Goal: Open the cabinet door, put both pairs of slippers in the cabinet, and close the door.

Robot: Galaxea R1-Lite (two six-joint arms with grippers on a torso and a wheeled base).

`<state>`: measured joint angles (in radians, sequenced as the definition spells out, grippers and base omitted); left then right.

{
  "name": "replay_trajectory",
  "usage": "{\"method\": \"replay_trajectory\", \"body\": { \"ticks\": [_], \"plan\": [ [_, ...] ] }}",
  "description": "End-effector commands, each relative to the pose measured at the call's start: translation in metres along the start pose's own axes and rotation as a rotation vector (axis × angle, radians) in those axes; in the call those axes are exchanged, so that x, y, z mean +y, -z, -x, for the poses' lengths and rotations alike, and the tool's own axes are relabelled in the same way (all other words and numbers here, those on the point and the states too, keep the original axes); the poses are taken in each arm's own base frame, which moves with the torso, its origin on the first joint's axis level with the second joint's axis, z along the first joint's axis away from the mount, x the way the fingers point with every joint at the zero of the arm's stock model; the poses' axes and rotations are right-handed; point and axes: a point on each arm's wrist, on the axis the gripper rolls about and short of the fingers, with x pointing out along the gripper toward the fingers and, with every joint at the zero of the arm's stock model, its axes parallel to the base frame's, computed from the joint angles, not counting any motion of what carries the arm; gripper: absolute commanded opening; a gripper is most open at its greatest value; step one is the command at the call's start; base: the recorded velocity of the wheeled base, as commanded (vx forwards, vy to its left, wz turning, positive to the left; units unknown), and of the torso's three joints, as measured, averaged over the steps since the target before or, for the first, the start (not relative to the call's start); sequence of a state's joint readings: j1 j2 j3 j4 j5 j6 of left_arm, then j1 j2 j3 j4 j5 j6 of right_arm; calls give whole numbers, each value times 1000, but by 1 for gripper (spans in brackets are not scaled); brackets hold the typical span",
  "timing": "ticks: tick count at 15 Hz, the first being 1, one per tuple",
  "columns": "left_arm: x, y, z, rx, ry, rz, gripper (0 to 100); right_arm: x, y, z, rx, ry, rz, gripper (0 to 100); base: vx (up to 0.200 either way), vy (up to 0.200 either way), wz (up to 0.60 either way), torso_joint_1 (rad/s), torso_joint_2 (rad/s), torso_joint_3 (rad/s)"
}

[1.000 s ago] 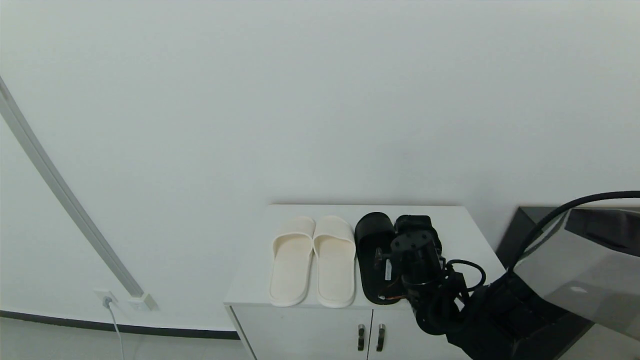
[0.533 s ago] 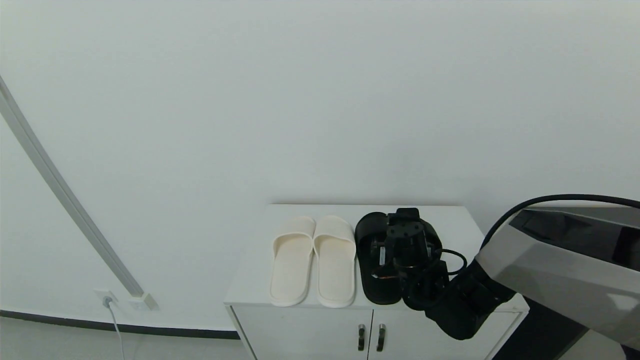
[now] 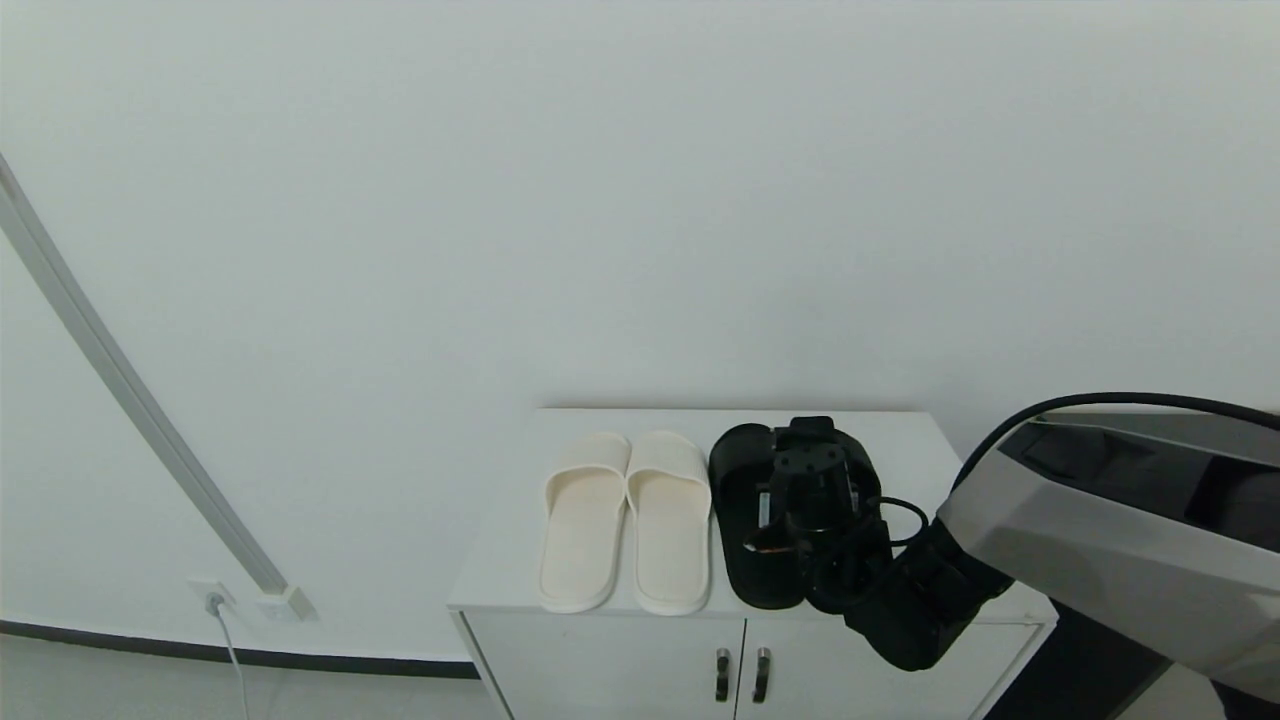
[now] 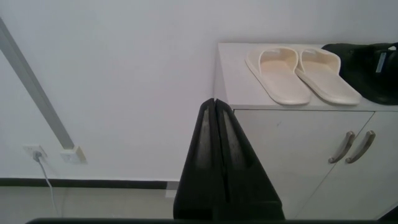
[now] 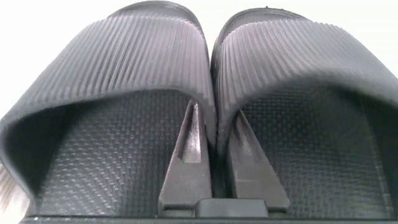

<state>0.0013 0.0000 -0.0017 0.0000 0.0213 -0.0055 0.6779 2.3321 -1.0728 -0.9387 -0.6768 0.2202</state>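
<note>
Fingers (image 5: 186,162) of the right gripper (image 5: 213,121) stand narrow, one inside each of the black slippers (image 5: 124,81). The two inner walls of the slippers, which touch each other, are between them. We judge that the gripper clamps these walls, but we cannot see how firmly.

The black slippers lie side by side on the right part of the cabinet top (image 3: 940,450), with the toes toward the wall (image 3: 600,200). Just beside them, on the left, the white slippers (image 3: 625,520) lie as a pair, with the heels near the front edge. Below, the two doors (image 3: 610,665) are shut, and their handles (image 3: 722,675) are close together in the middle. The left gripper (image 4: 216,149) points forward at the wall, to the left of the cabinet, with its fingers pressed together and nothing between them.

We see some risks from here:
- **Weak hold:** The walls look soft. If the hold takes only a thin edge, one slipper may slide out during the lift and fall down.
- **Swinging pair:** A hanging pair may swing and push the white slippers over the front edge.
- **Door not yet open:** The lifted pair has no place to go. When the left gripper pulls a handle, the opening door may hit the right arm or the slippers if they are held low in front.
</note>
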Motion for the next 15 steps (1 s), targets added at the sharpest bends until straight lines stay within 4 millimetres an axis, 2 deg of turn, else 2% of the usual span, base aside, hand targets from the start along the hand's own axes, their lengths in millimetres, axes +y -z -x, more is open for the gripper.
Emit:
{"method": "replay_trajectory", "body": {
  "ticks": [1,3,5,6,7,8,9,11,15],
  "plan": [
    [0,0,0,2,0,1,0,-3,-4,5,-1,-1,-2,0,0,0,0,0,0,0],
    [0,0,0,2,0,-1,0,-8,-17,18,-22,-13,-13,0,0,0,0,0,0,0],
    [0,0,0,2,0,-3,0,-16,-35,45,-29,-89,-2,0,0,0,0,0,0,0],
    [0,0,0,2,0,-3,0,-23,-46,65,-30,-163,6,0,0,0,0,0,0,0],
    [0,0,0,0,0,-2,0,-26,-51,73,-35,-197,7,0,0,0,0,0,0,0],
    [0,0,0,2,0,-3,0,-36,-62,94,-41,-267,16,0,0,0,0,0,0,0],
    [0,0,0,2,0,-3,0,-38,-64,99,-39,-292,21,0,0,0,0,0,0,0],
    [0,0,0,2,0,-3,0,-51,-66,131,-1,-461,55,0,0,0,0,0,0,0],
    [0,0,0,0,0,-2,0,-65,-67,151,71,-598,82,0,0,0,0,0,0,0]
  ]
}}
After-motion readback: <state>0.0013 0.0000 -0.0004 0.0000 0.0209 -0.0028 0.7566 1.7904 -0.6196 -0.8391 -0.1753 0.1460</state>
